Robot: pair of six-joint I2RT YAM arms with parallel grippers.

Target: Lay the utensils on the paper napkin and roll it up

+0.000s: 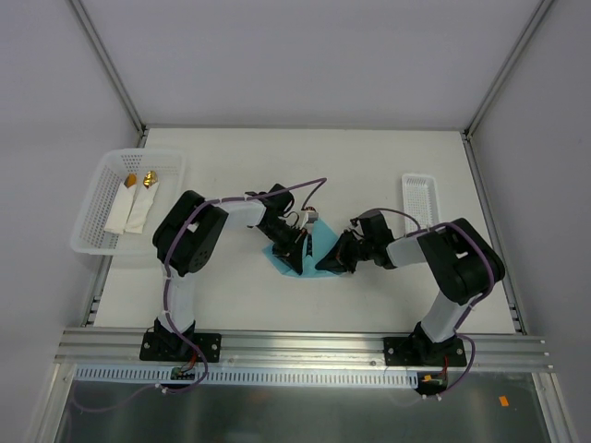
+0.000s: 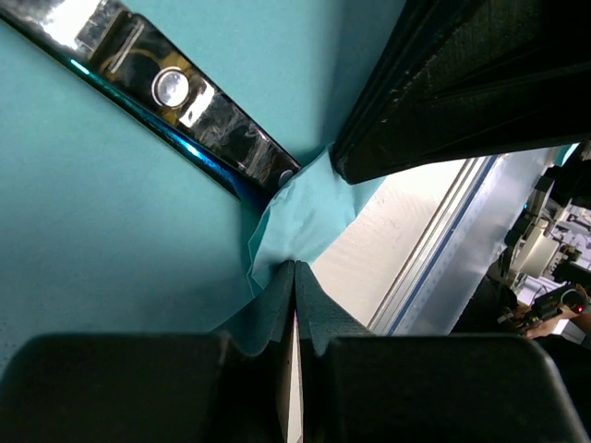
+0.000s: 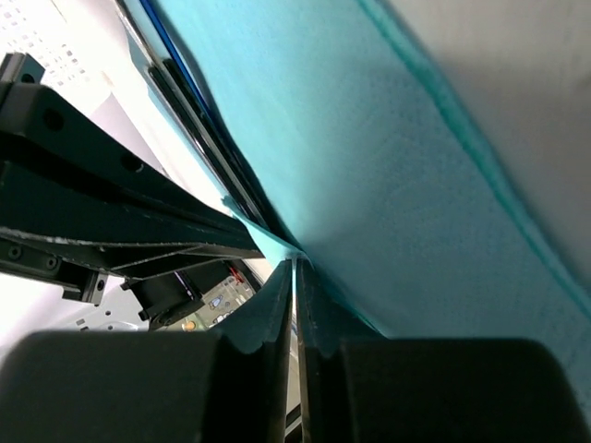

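The teal paper napkin [image 1: 292,265] lies mid-table between both arms. In the left wrist view a shiny metallic utensil [image 2: 189,103] rests diagonally on the paper napkin [image 2: 111,231]. My left gripper [image 2: 295,269] is shut, pinching a bunched fold at the napkin's edge. The right gripper's black finger [image 2: 462,83] sits close beside that fold. In the right wrist view my right gripper [image 3: 295,262] is shut on a thin flap of the paper napkin [image 3: 369,138]. Dark slim utensil edges [image 3: 199,120] run along its fold. From above, the left gripper [image 1: 295,245] and right gripper [image 1: 325,260] meet over the napkin.
A white basket [image 1: 92,226] at the far left holds two white rolled napkins [image 1: 134,208] with gold-tipped utensils. A narrow white tray [image 1: 420,199] stands at the right. The aluminium rail [image 1: 305,343] runs along the near edge.
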